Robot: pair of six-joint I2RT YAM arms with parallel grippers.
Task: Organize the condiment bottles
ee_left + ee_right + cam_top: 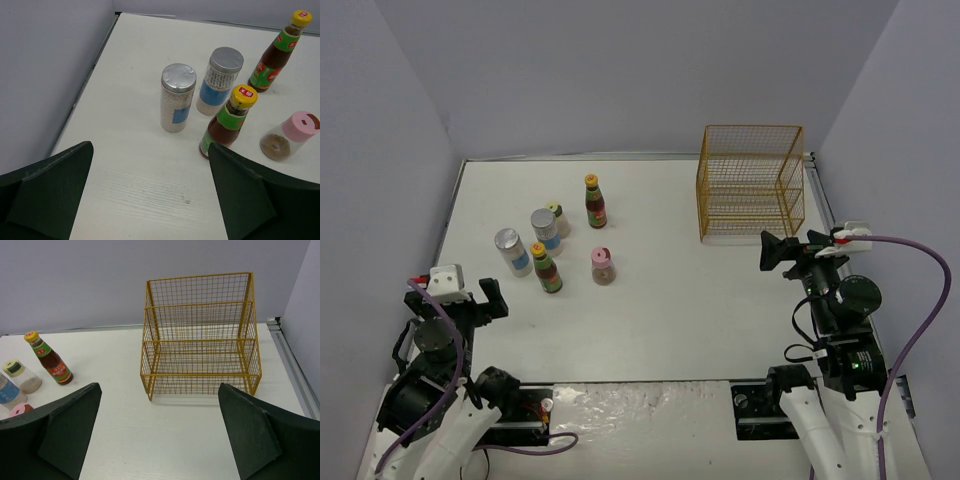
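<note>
Six condiment bottles stand upright at the table's left middle. A tall dark yellow-capped bottle (596, 201) stands farthest back. A second tall one (547, 268) stands nearer. Two silver-lidded bottles (512, 251) (546, 230) stand beside it. The pink-capped bottle (603, 265) is to their right. The yellow-green-capped one (557, 217) is behind the silver ones. My left gripper (490, 300) is open and empty, just short of the bottles (228, 121). My right gripper (775, 251) is open and empty in front of the yellow wire basket (750, 181).
The yellow wire basket (200, 335) with two tiers stands at the back right, empty. Grey walls close the table on the left, back and right. A metal rail runs along the table's right edge (295, 370).
</note>
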